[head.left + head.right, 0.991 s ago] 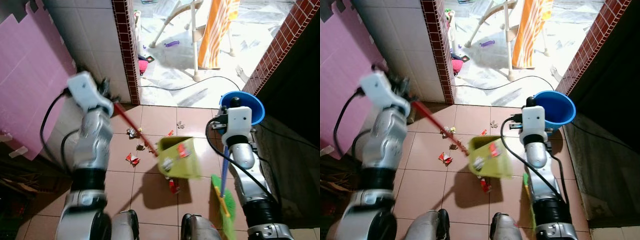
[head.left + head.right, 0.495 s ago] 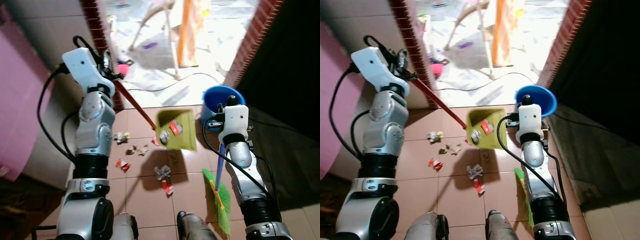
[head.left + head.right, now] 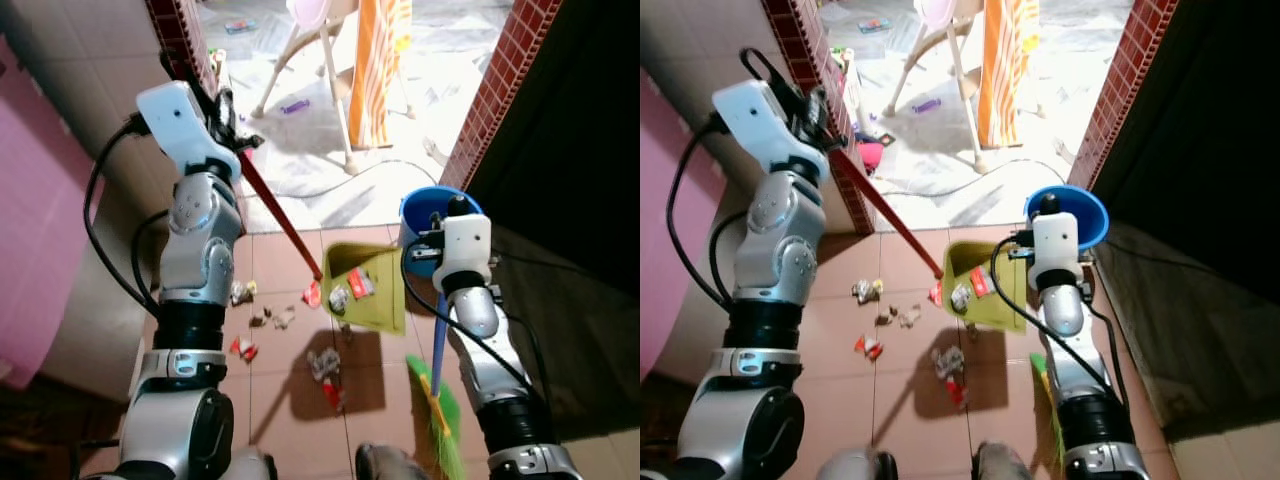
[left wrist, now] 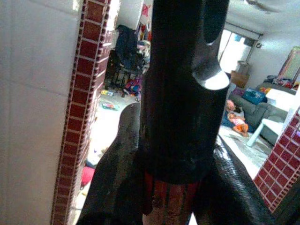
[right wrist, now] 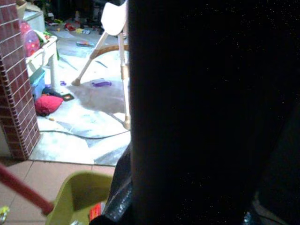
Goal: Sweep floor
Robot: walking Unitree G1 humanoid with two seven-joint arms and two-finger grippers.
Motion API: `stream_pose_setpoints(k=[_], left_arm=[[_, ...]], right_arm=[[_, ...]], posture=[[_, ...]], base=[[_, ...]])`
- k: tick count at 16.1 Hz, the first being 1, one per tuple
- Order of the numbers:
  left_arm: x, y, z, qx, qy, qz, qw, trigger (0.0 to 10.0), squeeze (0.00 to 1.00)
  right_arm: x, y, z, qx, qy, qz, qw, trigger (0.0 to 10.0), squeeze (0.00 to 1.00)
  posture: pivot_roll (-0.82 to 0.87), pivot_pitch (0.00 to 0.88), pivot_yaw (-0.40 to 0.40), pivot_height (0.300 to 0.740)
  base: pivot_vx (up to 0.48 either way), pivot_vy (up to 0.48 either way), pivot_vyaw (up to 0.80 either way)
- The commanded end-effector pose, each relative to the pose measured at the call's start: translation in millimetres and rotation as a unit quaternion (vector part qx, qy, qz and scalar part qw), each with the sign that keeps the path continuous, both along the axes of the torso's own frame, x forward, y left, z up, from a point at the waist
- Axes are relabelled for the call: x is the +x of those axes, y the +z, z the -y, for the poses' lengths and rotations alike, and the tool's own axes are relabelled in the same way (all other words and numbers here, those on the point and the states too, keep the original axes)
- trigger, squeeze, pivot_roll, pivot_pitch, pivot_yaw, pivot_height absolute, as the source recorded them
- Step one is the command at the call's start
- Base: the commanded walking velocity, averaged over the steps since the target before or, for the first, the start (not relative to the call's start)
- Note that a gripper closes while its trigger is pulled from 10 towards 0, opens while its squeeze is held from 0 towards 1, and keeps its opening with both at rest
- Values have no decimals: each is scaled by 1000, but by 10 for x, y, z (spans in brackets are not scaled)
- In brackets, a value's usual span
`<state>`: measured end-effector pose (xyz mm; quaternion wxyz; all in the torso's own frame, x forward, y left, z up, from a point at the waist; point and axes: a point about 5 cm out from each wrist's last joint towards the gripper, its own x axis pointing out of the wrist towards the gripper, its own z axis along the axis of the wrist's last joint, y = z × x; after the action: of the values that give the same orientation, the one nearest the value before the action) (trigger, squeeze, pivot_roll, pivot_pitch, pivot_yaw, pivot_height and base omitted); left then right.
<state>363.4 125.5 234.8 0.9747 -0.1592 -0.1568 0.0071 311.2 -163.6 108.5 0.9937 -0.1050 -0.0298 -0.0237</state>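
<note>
The blue bucket stands on the tiles by the brick doorway, and everything here is placed from it.

Far to the left of the bucket and up high, the left gripper is squeezed tight around the top of the red handle. In the left wrist view the black fingers press on both sides of that red stick. The handle slants down toward the bucket and ends at the yellow-green dustpan, which hangs in the air just left of the bucket with a few scraps in it.

On the floor left of the bucket and lower down, bits of paper trash lie spread out on the tiles, so the floor is not clean yet.

Just in front of the bucket the right gripper is at the blue stick of the broom, whose green bristles are down by the robot's feet. Its fingers are closed.

What could go wrong: the dustpan is tipped and still beside the bucket, not over it. If it tips more now, the scraps will fall back on the floor. The long handle could also bump the bucket and knock it over.
</note>
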Motion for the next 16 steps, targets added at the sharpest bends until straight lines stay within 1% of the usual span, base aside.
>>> stream_pose_setpoints(k=[1, 2, 5, 7, 8, 11, 14, 16], left_arm=[[-44, 338, 42, -17, -7, 73, 997, 10000, 0], [-52, 342, 59, -7, -10, 78, 997, 10000, 0], [-64, 343, 49, -11, -8, 78, 997, 10000, 0], [-59, 414, 27, -20, -3, 86, 996, 10000, 0], [-55, 484, 33, -21, -3, 95, 995, 10000, 0], [-50, 516, 64, -21, -7, 102, 995, 10000, 0], [-55, 515, 97, -22, -10, 102, 994, 10000, 0], [-54, 515, 98, -23, -10, 102, 994, 10000, 0]], right_arm=[[32, 52, -39, -1, 6, 10, 1000, 10000, 0], [34, 51, -46, -2, 8, 10, 1000, 10000, 0], [21, 32, -54, -3, 12, 8, 1000, 10000, 0], [11, 15, -63, -4, 15, 5, 1000, 10000, 0], [6, 11, -87, -3, 18, 4, 1000, 10000, 0], [9, 5, -114, 2, 23, 3, 1000, 10000, 0], [14, 2, -113, 2, 24, 1, 1000, 10000, 0], [14, -3, -111, -1, 26, 1, 1000, 10000, 0]], posture=[[-90, 99, 49, 740], [-91, 99, 49, 740], [-90, 97, 50, 740], [-89, 95, 48, 740], [-89, 95, 48, 740], [-90, 89, 49, 740], [-91, 89, 49, 740], [-91, 88, 48, 740]], base=[[337, 0, 0], [345, 0, 0], [351, 0, 0], [354, 0, 0], [356, 0, 0], [421, 0, 0], [475, 0, -698], [471, 0, 0]])
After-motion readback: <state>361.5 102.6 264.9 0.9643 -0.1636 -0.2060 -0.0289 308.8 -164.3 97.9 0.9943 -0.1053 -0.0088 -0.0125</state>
